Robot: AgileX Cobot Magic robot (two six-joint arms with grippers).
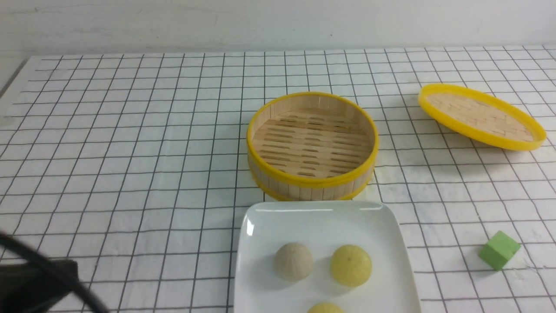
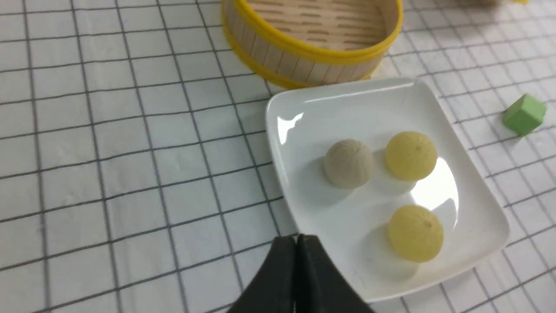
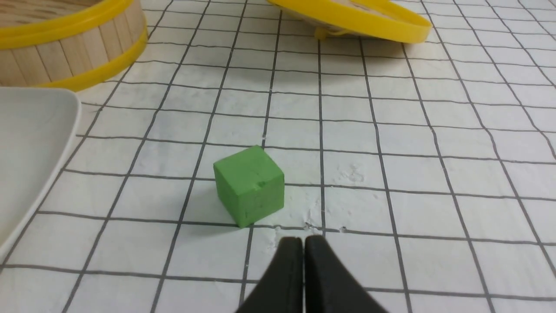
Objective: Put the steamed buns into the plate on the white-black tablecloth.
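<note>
The white square plate [image 1: 323, 221] lies on the white-black tablecloth [image 1: 130, 152] at the front centre. In it sit a cream-beige steamed bun [image 1: 293, 261], a yellow bun [image 1: 350, 265] and a second yellow bun [image 1: 325, 308] cut by the frame's edge. The left wrist view shows the plate [image 2: 473, 217] with the beige bun [image 2: 348, 163] and both yellow buns [image 2: 411, 155] [image 2: 415, 233]. My left gripper [image 2: 296, 238] is shut and empty, above the cloth left of the plate. My right gripper [image 3: 303, 240] is shut and empty, above the cloth beside the green cube.
An empty bamboo steamer [image 1: 312, 145] with yellow rims stands just behind the plate. Its lid [image 1: 480, 115] rests tilted at the back right. A green cube [image 1: 499, 249] sits right of the plate, also in the right wrist view [image 3: 249, 184]. Part of my left arm [image 1: 34, 284] shows at the lower left.
</note>
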